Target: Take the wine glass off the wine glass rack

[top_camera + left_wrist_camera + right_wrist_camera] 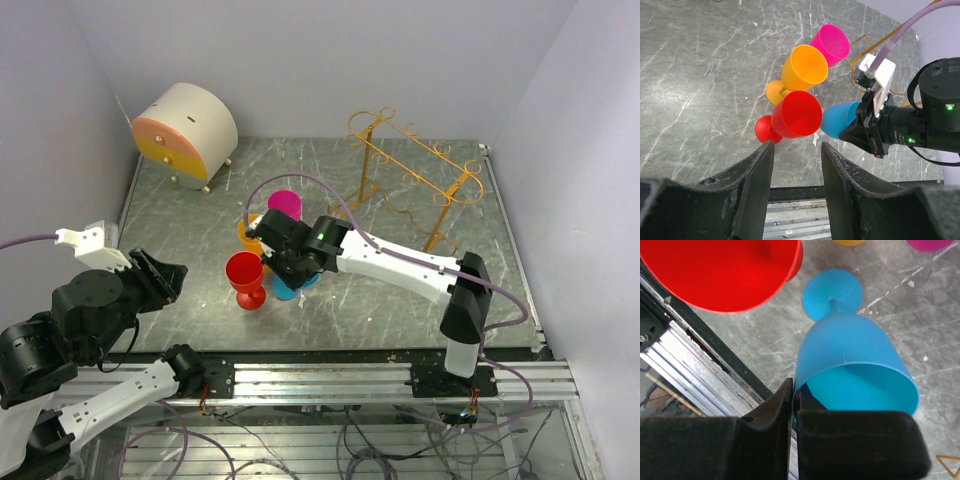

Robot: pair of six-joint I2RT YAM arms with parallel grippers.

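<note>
The right gripper point(792, 390) is pinched almost closed on the rim of the blue wine glass point(855, 355). One finger is inside the bowl and one outside, with only the thin wall between them. From where I stand the glass looks like coloured plastic: light, fairly stiff and smooth enough to slip. A rim hold lets it swing, so I'd judge the stem or lower bowl a steadier place to grab.

The glass is near the middle of the table point(190, 215), its foot low over the marbled top; I can't tell whether it touches. The red glass point(245, 272) stands just beside it at 9 o'clock, with the orange glass point(804, 67) and pink glass point(831, 44) toward 12. The wine glass rack point(415, 165) is well apart at 2 o'clock, its rails bare as far as I can see. The left gripper point(796, 165) hangs about half open at 8 o'clock, holding nothing.
</note>
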